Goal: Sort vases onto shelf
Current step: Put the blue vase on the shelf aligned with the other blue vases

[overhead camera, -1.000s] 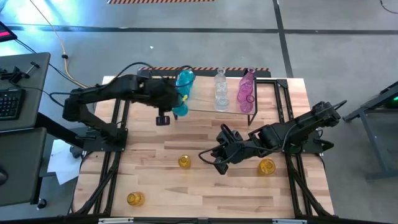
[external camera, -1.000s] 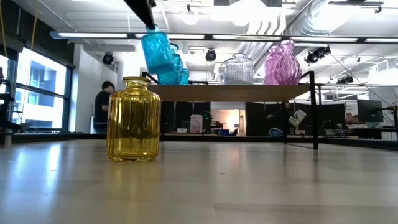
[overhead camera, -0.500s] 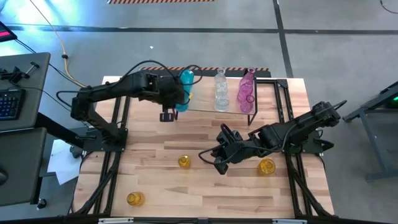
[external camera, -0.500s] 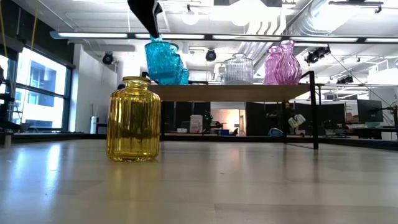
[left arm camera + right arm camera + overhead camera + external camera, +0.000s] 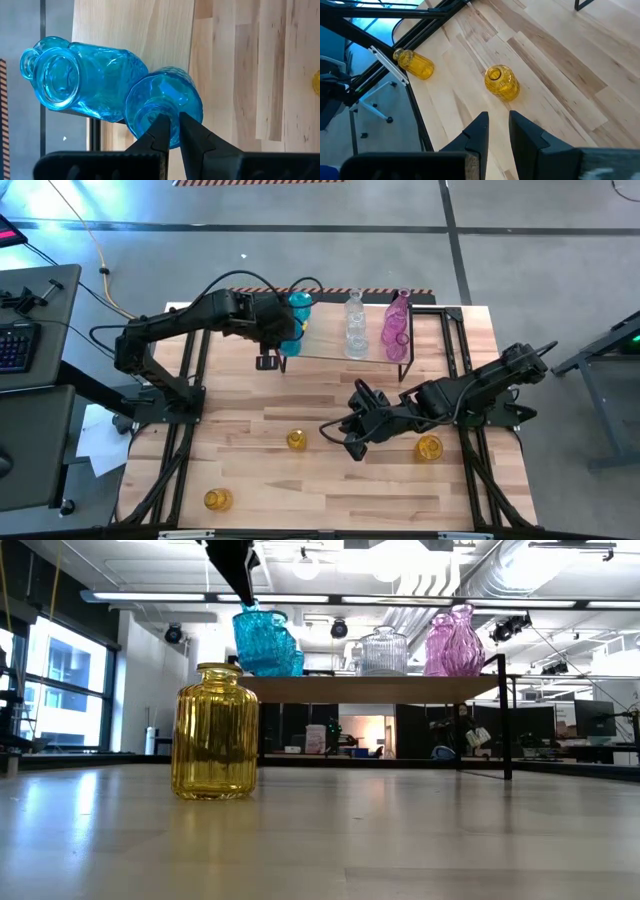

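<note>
L gripper [image 5: 171, 131] is pinched on the rim of a teal vase [image 5: 164, 106], holding it tilted at the shelf's [image 5: 330, 348] left end, just beside a second teal vase [image 5: 75, 80]; colours are grouped, so teal goes with teal. Low view shows its base at board level; seated or not, can't tell. Clear vase [image 5: 355, 323] and pink vase [image 5: 396, 320] stand further along the shelf. R gripper [image 5: 496, 131] waits over mid-table, fingers slightly apart, nothing held, aimed at a yellow jar [image 5: 502, 82]. More yellow jars [image 5: 218, 499] are unsorted on the tabletop. Vs 1 s ago: the held vase hung tilted off the shelf edge; now less tilted, near the board line.
</note>
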